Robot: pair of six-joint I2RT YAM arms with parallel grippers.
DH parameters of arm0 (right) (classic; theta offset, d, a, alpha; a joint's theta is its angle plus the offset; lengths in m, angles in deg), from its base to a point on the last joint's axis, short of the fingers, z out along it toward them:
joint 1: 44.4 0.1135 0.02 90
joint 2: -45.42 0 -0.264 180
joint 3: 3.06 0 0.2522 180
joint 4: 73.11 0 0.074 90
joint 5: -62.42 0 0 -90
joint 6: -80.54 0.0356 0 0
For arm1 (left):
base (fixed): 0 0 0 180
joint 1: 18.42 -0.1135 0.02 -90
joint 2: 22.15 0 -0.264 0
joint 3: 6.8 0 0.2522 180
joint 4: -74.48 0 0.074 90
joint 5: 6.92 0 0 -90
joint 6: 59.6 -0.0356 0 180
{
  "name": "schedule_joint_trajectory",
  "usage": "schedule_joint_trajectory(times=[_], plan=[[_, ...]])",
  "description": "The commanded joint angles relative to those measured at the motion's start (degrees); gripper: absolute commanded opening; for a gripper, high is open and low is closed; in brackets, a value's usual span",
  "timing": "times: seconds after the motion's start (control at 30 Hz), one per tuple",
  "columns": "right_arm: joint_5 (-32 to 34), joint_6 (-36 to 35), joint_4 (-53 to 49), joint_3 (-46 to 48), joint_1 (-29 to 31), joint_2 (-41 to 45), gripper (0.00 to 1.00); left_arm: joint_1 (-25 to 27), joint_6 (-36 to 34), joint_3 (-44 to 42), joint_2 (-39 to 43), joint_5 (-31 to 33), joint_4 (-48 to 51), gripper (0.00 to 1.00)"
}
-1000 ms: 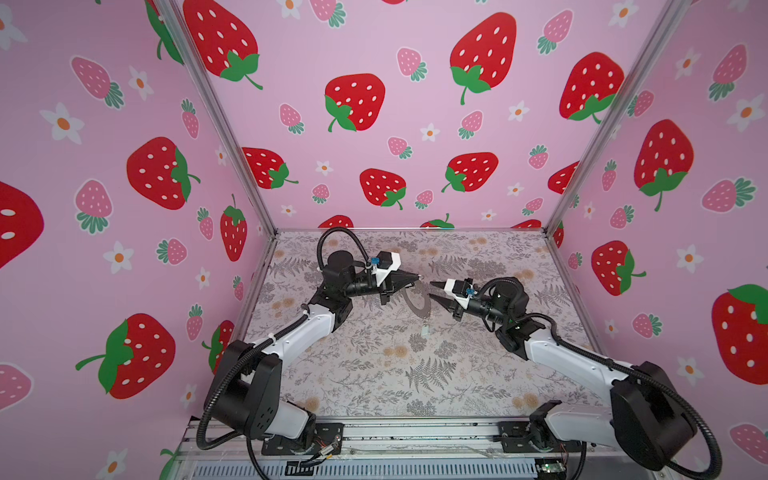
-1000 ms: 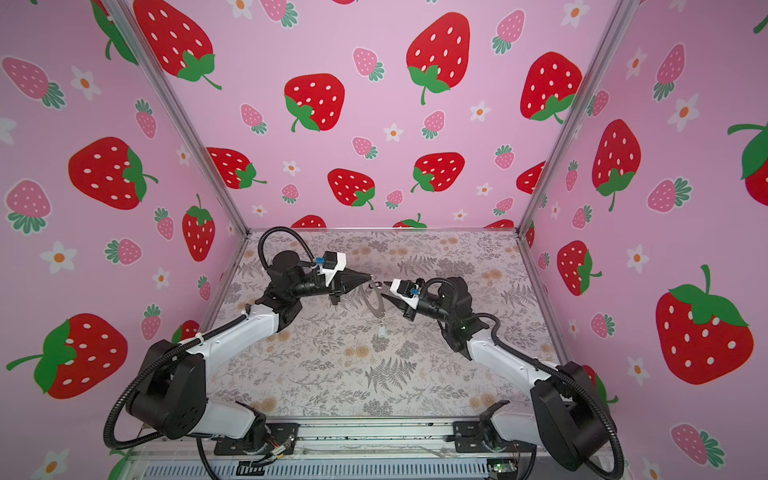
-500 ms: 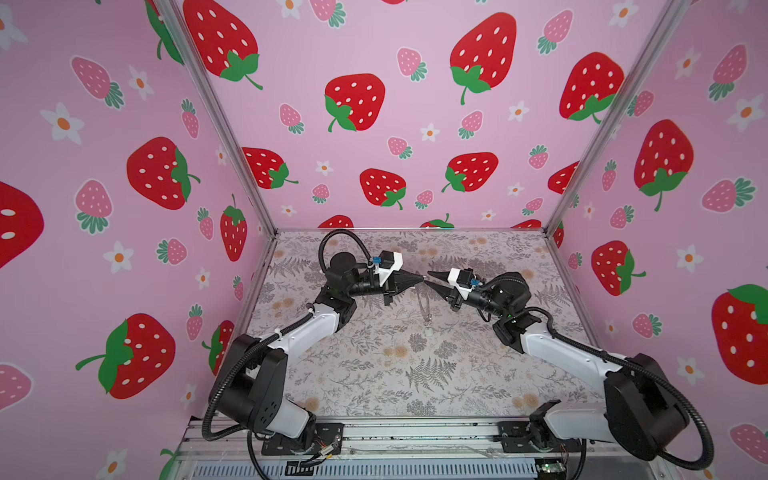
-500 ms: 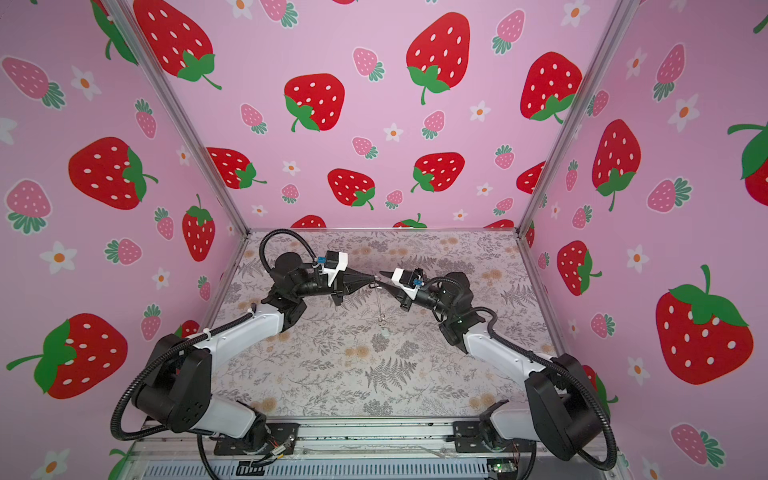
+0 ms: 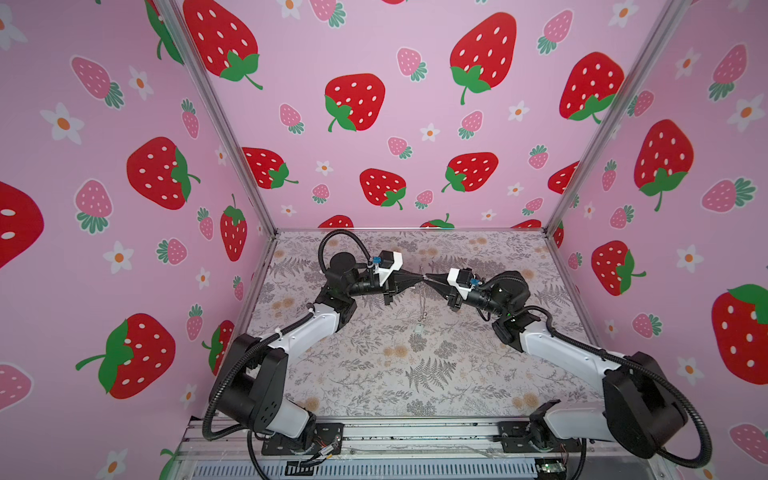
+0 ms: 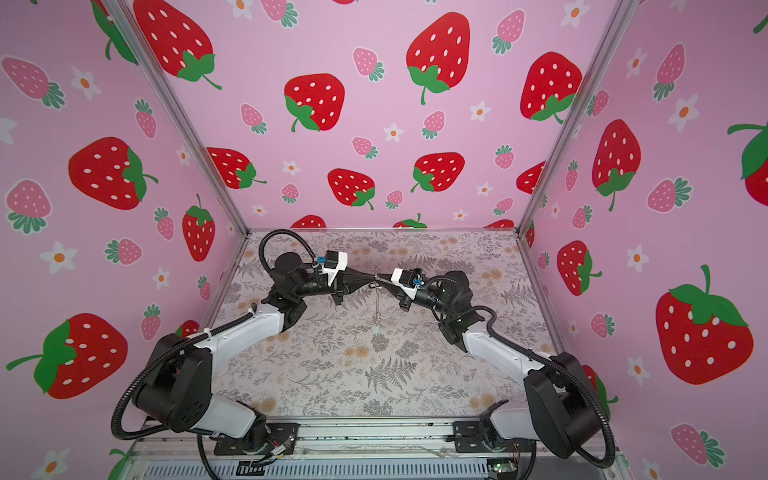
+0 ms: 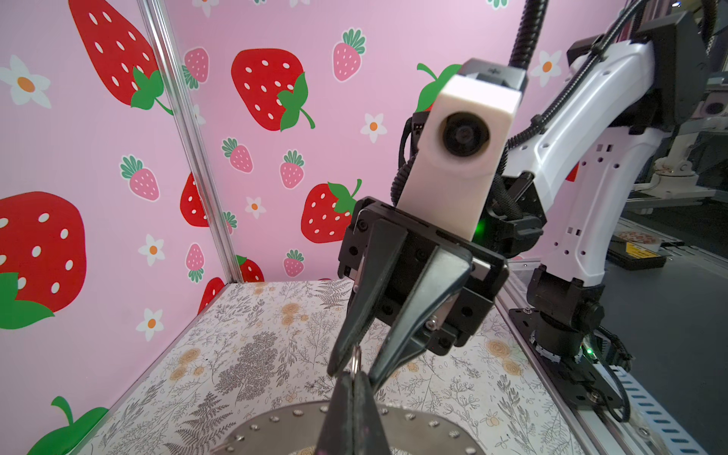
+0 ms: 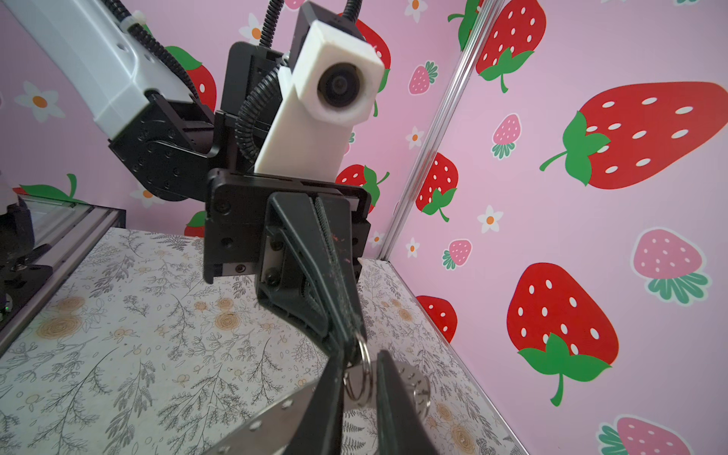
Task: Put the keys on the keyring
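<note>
1. Pink strawberry-print walls (image 5: 415, 50) enclose a floral table (image 5: 374, 374).
2. The left claw (image 8: 352, 342) is clenched on the small wire loop (image 8: 360, 380) of the keyring (image 7: 272, 435).
3. The right claw (image 7: 355, 374) meets it tip to tip, slightly parted, with one finger on either side of that loop.
4. The keyring hangs edge-on beneath both claws, with a white tag (image 5: 419, 329) at its bottom.

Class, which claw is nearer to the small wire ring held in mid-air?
Left. The left claw is shut on the small wire ring at its tips; the right claw stands open, one finger on each side of it.
</note>
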Motion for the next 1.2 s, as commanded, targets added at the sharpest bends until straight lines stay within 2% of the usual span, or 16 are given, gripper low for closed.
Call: schedule_joint_trajectory(times=[0.0,0.1,0.2,0.47,0.53,0.57,0.6,0.67,0.77,0.9,1.07,1.17], plan=[[-2.1,0.7,-1.5,-1.9,-0.1,-1.4,0.16,0.3,0.5,1.1,0.6,-1.3,-4.0,0.0],[-2.2,0.7,-1.7,-1.8,-0.3,-1.5,0.15,0.4,0.2,1.1,0.7,-1.5,-3.5,0.0],[-2.0,0.1,-1.5,-1.9,-0.3,-1.3,0.07,0.4,-0.4,1.2,0.8,-1.8,-2.6,0.0],[-2.4,0.2,-0.9,-2.0,-0.4,-0.6,0.0,0.4,-3.5,1.7,1.1,-2.4,1.9,0.0],[-2.2,-0.8,-2.8,-2.2,-0.4,-0.4,0.0,0.2,-7.4,2.6,1.7,-2.3,7.5,0.02],[-2.1,-1.7,-5.0,-2.6,-0.4,-0.2,0.0,0.3,-10.9,3.4,2.5,-1.8,12.5,0.14],[-1.8,-2.9,-8.2,-3.4,-0.4,0.0,0.0,0.3,-15.9,4.5,3.5,-0.9,18.8,0.23],[-1.9,-5.5,-16.3,-5.8,-0.4,0.0,0.0,0.3,-24.8,6.6,5.5,1.9,29.8,0.28],[-1.6,-9.7,-28.8,-10.1,-0.4,-0.5,0.0,0.3,-35.0,8.9,7.7,6.1,41.0,0.3],[-1.0,-11.7,-37.4,-13.8,-0.4,-1.7,0.0,1.1,-41.6,10.3,9.5,10.2,46.7,0.31],[-1.0,-12.4,-40.8,-15.7,-0.3,-2.3,0.0,3.4,-49.1,12.5,9.4,16.0,53.5,0.31],[-1.5,-13.2,-43.4,-17.1,-0.1,-3.1,0.0,4.8,-50.3,12.7,9.4,19.8,53.3,0.31]])
